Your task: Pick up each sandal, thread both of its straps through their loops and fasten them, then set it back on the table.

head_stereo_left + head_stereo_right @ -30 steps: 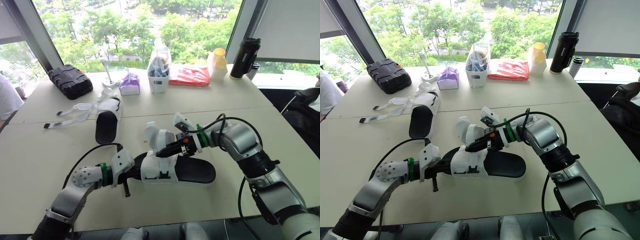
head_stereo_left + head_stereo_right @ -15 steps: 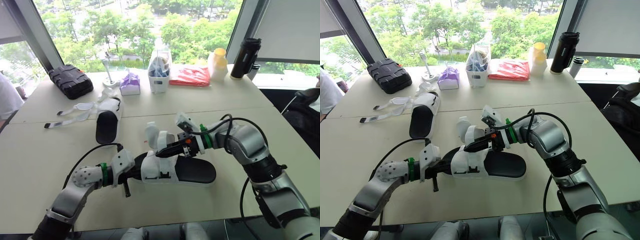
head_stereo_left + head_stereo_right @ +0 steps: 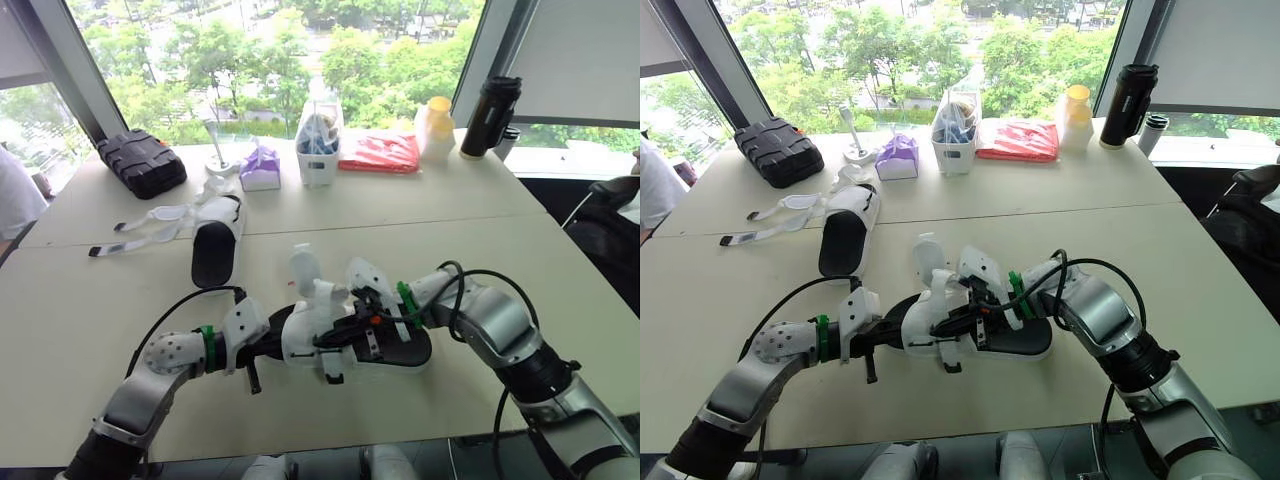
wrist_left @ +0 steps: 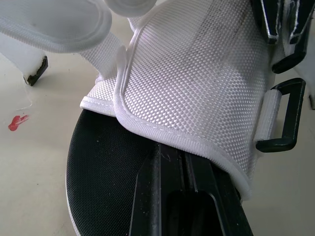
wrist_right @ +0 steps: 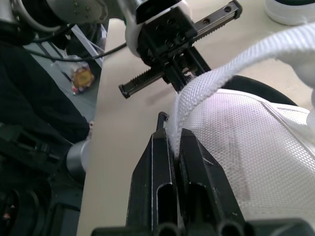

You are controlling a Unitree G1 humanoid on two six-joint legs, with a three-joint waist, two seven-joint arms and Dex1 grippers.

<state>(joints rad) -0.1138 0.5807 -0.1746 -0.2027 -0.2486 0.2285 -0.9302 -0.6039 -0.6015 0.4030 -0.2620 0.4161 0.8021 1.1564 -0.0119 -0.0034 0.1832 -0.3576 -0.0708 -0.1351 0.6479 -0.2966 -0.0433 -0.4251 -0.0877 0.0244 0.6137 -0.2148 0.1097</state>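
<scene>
Daylight from a wide window with trees beyond falls on a pale table (image 3: 500, 230), and the work sits at its near middle.

The near sandal (image 3: 400, 345), black footbed with a white mesh upper, lies on its sole between the two arms. The left gripper (image 3: 266, 346) has its left end. In the left wrist view the two fingers lie pressed together on the footbed with their tips under the hem of the upper, so they seem to pinch the sandal there, though the contact itself is hidden. A black loop (image 4: 295, 115) hangs empty at the side of the upper.

The right gripper (image 3: 955, 322) reaches over the upper from the other side. Its jaws are closed on a white strap (image 5: 236, 64), which runs out from between the fingertips in a taut band. Another strap tab (image 3: 304, 266) stands up free above the upper.

By my reading the task is at an early stage. No strap on this sandal looks fastened, but the held one looks to have gone through its loop.

Beyond the near sandal to the robot's left lies the second sandal (image 3: 215, 250), with its loose straps (image 3: 150, 225) splayed flat on the table, so all of its work is left.

Farther behind the near sandal, along the window, stand a black case (image 3: 140, 160), a purple pouch (image 3: 260, 168), a white caddy (image 3: 318, 135), a red packet (image 3: 380, 152), a yellow-capped bottle (image 3: 435, 125) and a dark flask (image 3: 490, 115).
</scene>
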